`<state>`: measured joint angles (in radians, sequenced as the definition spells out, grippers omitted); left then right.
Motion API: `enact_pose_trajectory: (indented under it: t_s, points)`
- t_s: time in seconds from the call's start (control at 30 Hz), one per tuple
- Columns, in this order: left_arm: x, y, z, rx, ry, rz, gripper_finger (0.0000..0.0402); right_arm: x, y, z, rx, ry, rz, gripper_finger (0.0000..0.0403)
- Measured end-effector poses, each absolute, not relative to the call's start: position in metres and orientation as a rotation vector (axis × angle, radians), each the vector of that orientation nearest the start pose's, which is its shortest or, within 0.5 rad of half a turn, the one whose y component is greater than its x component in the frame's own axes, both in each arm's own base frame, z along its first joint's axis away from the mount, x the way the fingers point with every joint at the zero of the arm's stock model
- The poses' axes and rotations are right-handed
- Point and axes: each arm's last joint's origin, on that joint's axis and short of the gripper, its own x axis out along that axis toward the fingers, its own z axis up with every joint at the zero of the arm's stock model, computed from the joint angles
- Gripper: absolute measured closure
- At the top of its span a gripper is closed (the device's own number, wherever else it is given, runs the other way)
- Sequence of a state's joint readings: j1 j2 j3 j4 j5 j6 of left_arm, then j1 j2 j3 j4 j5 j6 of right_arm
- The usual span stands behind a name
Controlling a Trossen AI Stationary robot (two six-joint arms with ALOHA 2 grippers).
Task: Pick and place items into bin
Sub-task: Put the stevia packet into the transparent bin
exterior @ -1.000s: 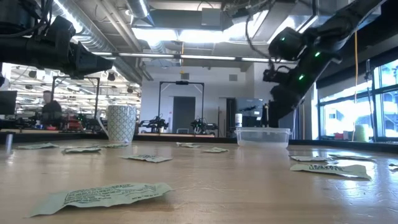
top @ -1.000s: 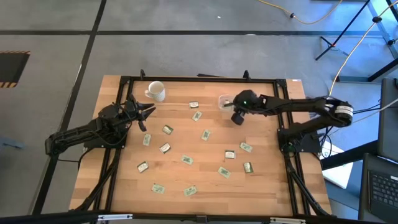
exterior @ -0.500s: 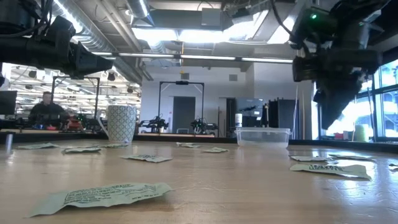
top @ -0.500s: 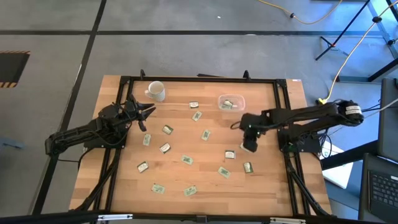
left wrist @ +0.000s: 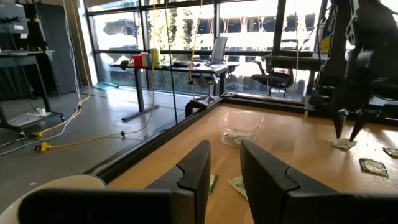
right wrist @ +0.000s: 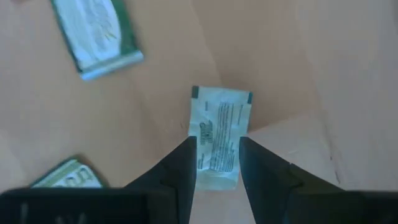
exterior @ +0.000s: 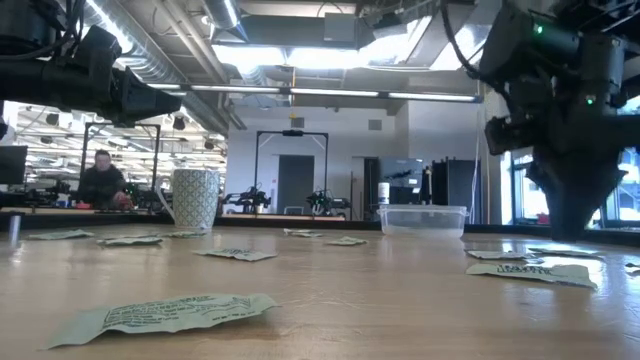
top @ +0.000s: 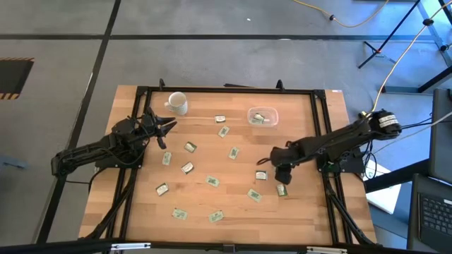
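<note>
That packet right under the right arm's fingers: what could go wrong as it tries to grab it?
The packet lies flat on the table, so the open fingers of the right gripper might scrape the wood or slide over it without catching an edge. Two other packets lie close by and could get nudged. The bin sits well away, so a weak pinch might drop the packet on the way there.
</note>
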<state>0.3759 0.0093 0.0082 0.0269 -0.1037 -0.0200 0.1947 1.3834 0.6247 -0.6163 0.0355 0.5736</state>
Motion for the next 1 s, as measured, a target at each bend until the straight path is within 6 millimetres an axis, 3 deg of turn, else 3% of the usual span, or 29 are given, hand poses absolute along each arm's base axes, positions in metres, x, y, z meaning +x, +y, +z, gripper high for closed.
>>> enact_pose_trajectory:
  t_s: [0.37,0.73,0.9,1.0]
  points:
    - [0.090,0.039,0.168,-0.016,-0.031,0.480,0.0320,0.209,0.040,0.127,0.310,1.425,-0.294,0.0286]
    - [0.090,0.039,0.168,-0.016,-0.031,0.479,0.0320,0.210,0.040,0.127,0.307,1.420,-0.292,0.0351]
    - [0.090,0.039,0.168,-0.016,-0.031,0.480,0.0320,0.213,0.039,0.141,0.247,1.390,-0.291,0.0365]
    - [0.090,0.039,0.168,-0.016,-0.031,0.480,0.0320,0.223,0.039,0.160,0.199,1.293,-0.266,0.0367]
